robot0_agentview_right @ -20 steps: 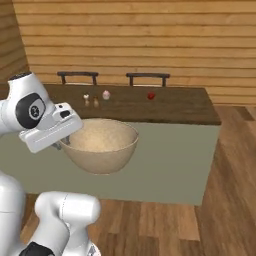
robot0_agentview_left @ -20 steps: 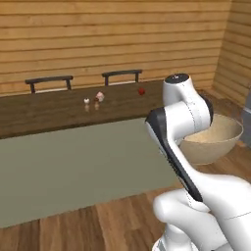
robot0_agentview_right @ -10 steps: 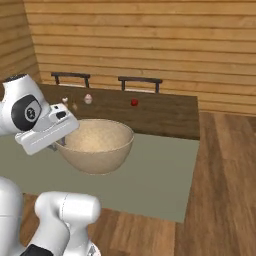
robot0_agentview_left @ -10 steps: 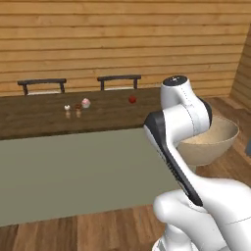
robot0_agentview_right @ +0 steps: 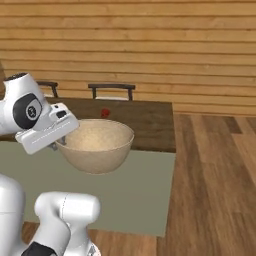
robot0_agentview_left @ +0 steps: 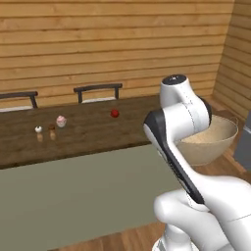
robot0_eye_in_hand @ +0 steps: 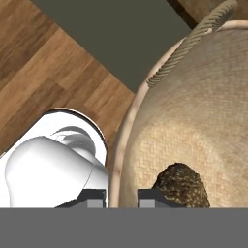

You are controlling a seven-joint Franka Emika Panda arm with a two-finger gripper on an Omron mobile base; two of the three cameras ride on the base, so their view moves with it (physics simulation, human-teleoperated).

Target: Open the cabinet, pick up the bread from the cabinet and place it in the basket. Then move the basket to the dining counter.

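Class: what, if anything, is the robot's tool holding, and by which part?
The basket, held by its rim: the tool straddles the rim wall, shut on it.

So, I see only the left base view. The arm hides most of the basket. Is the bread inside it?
Observer: Yes. In the hand view the bread lies on the bottom of the basket.
Operator: Does the hand hold the rim?
Observer: Yes, the hand is shut on the rim, one finger on each side of the wall.
Operator: Is the basket on the counter?
Observer: No. In the right base view it hangs before the counter.
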